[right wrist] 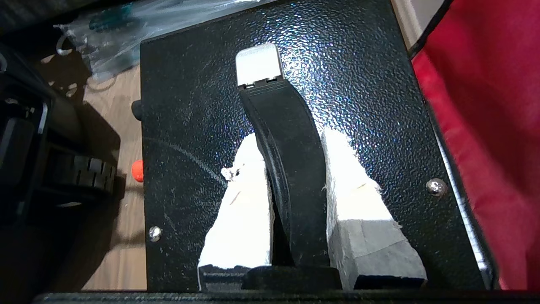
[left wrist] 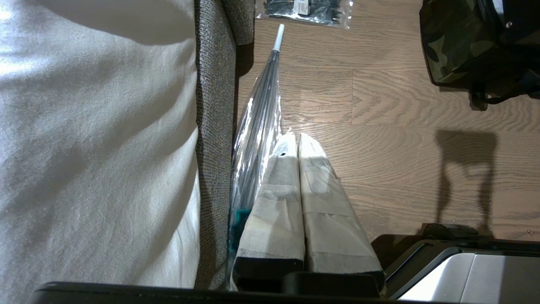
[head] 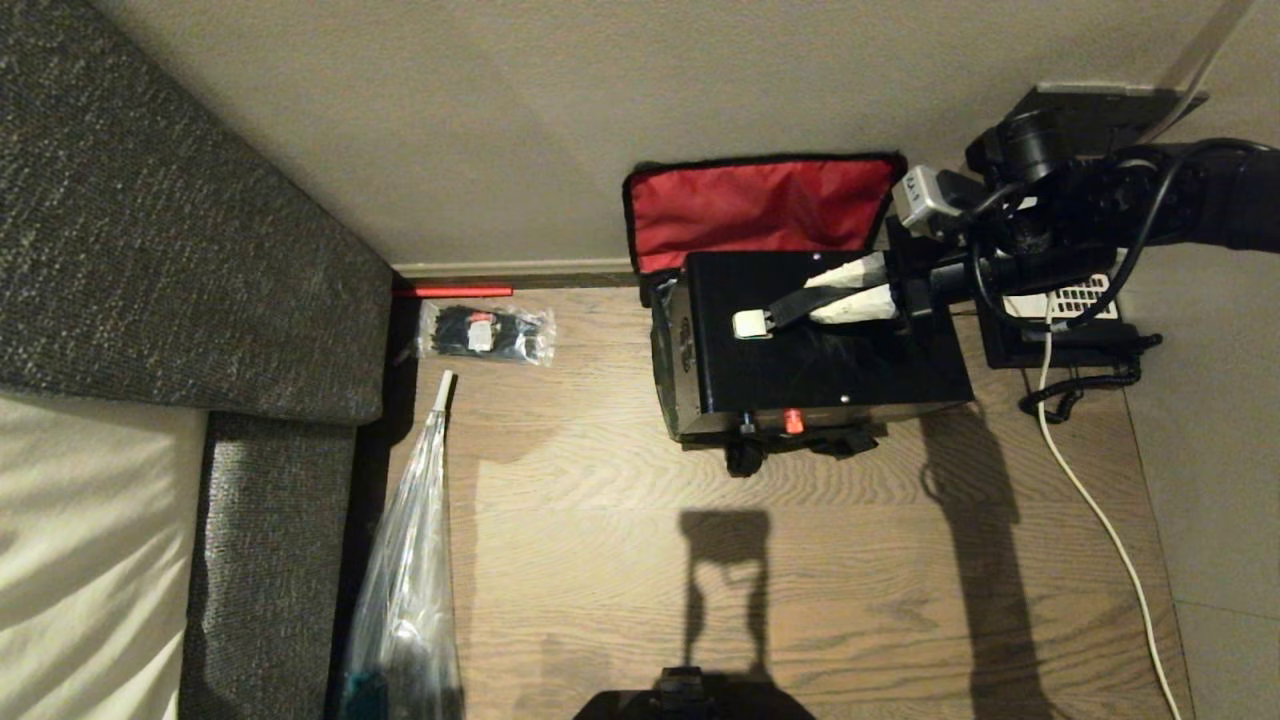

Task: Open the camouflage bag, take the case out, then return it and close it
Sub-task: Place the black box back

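The case (head: 820, 340) is a black box sitting in the mouth of the camouflage bag (head: 668, 350), with most of it sticking up out of the bag, and the bag's red lid (head: 760, 212) is flopped back against the wall behind it. The case's long side runs across the floor from the couch (head: 190, 280) side toward the phone (head: 1060, 325) side. A black handle (head: 805, 303) lies along the top of the case. The right gripper (head: 860, 290) reaches over the case from the phone side, and its two taped fingers (right wrist: 240, 211) squeeze that handle between them. So the case is right under this gripper, and I think it will be lifted or lowered by the handle next. The right wrist view shows the squeeze up close, with one finger on each side of the handle. The head view shows the whole bag and lid, which the wrist view cuts off. The left gripper (left wrist: 297, 139) hangs far from the case, near the couch, with its fingers pressed together and nothing in them.
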`<state>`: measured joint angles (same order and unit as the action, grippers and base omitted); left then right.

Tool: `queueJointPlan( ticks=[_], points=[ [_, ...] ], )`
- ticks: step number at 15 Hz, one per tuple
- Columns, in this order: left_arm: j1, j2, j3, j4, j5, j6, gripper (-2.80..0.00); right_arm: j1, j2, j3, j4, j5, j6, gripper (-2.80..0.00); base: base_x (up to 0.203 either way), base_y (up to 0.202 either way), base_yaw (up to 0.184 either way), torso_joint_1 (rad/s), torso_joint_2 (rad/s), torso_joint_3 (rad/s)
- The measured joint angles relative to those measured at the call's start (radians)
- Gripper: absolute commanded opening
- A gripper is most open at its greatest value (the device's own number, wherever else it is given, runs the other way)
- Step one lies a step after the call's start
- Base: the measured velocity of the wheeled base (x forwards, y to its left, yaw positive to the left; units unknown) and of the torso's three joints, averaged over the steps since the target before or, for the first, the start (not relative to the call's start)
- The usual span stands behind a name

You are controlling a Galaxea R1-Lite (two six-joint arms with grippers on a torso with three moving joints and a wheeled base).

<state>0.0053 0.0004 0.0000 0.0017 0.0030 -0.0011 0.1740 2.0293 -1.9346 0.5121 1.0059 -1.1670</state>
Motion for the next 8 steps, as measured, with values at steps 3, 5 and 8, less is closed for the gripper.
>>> queueJointPlan(
  ticks=[3, 5, 8],
  points=[
    [-0.001, 0.0, 0.0, 0.0, 0.0, 0.0, -2.8, 0.0, 0.015, -0.009, -0.011, 0.042, 0.0, -2.8, 0.0, 0.0, 0.0, 0.0, 0.0, 0.0],
    [-0.001, 0.0, 0.0, 0.0, 0.0, 0.0, -2.8, 0.0, 0.024, -0.011, -0.019, 0.048, -0.007, -2.8, 0.0, 0.0, 0.0, 0.0, 0.0, 0.0],
    [0.0, 0.0, 0.0, 0.0, 0.0, -0.001, -2.8, -0.001, 0.042, -0.011, -0.027, 0.074, -0.023, -2.8, 0.0, 0.0, 0.0, 0.0, 0.0, 0.0]
  ],
)
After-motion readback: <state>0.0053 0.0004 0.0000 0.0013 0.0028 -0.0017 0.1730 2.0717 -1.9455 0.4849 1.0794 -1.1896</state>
